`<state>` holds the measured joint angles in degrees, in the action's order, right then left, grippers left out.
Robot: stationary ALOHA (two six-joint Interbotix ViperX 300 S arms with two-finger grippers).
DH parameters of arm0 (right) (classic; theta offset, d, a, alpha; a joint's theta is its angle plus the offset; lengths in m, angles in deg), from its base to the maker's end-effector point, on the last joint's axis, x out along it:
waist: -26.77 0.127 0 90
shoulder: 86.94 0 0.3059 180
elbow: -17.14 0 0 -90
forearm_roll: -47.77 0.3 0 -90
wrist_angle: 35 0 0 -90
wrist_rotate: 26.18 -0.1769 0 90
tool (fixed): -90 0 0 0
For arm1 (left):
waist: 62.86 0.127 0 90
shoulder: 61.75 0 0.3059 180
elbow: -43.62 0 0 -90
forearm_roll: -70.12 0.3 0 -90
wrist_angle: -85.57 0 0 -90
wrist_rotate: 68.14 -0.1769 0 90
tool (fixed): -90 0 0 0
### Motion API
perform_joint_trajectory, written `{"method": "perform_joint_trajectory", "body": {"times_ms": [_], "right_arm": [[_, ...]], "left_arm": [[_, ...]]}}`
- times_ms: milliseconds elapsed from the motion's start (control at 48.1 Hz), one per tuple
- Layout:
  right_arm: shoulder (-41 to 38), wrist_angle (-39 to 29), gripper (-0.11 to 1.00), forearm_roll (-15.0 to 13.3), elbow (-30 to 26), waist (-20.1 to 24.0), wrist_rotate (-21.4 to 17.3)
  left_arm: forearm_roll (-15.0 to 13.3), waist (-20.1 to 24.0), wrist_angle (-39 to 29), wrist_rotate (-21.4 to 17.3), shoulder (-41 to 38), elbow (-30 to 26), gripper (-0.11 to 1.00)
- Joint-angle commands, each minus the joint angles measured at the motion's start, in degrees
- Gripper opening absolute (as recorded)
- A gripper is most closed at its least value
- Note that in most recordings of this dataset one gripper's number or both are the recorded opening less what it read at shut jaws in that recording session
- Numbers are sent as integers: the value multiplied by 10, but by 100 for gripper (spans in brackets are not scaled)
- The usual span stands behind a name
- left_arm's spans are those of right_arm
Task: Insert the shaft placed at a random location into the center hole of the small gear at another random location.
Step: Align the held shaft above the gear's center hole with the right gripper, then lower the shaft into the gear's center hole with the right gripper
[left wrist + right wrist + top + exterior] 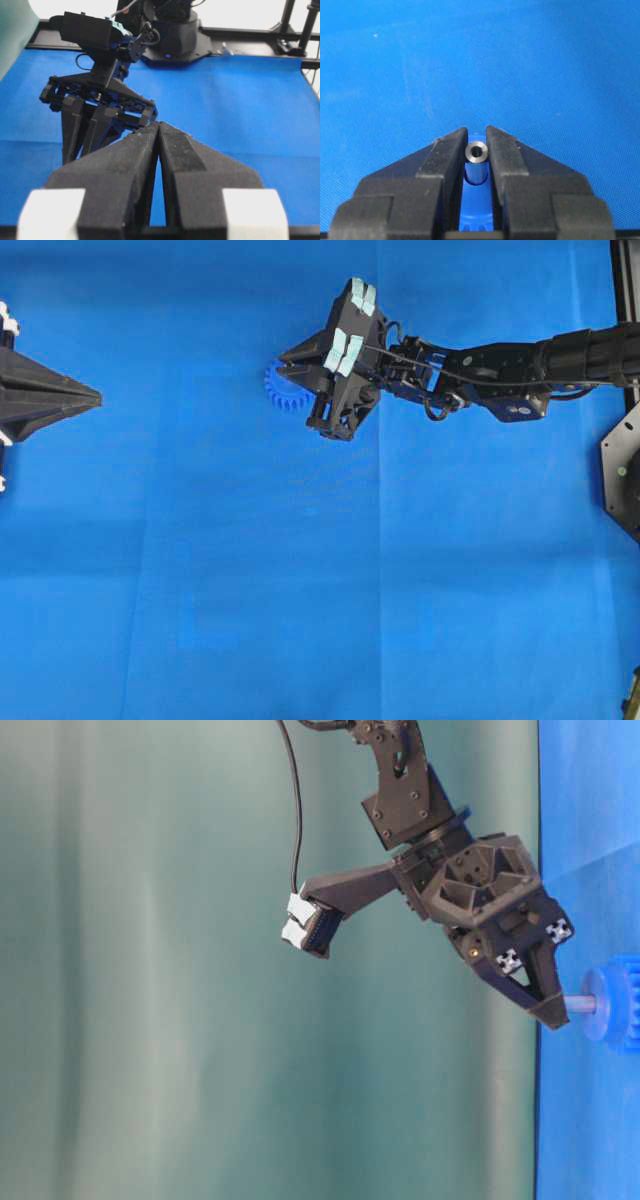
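Note:
The blue small gear (281,387) lies flat on the blue cloth, partly hidden under my right gripper (296,365). In the right wrist view the silvery shaft (476,152) stands upright between the two fingers, which press on its sides, with its lower end in the gear's (476,212) center hole. In the table-level view the shaft (581,1004) bridges the fingertips and the gear's hub (602,1005). My left gripper (95,397) is shut and empty at the far left, and it also shows in its own wrist view (159,126).
The blue cloth (300,590) covers the table. A black frame rail (625,280) and a black mount (622,470) stand at the right edge. The right arm (100,95) shows ahead of the left gripper.

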<state>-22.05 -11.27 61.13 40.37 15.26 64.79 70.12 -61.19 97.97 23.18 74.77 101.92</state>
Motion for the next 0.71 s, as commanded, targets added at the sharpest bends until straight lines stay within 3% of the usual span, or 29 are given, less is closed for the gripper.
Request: {"method": "perform_joint_trajectory", "body": {"times_ms": [0, 686], "right_arm": [[5, 7, 3, 1, -11, 1, 0], [-15, 10, 3, 0, -13, 4, 1]], "left_arm": [[1, 2, 4, 1, -2, -6, 0], [1, 2, 4, 1, -3, -6, 0]]}}
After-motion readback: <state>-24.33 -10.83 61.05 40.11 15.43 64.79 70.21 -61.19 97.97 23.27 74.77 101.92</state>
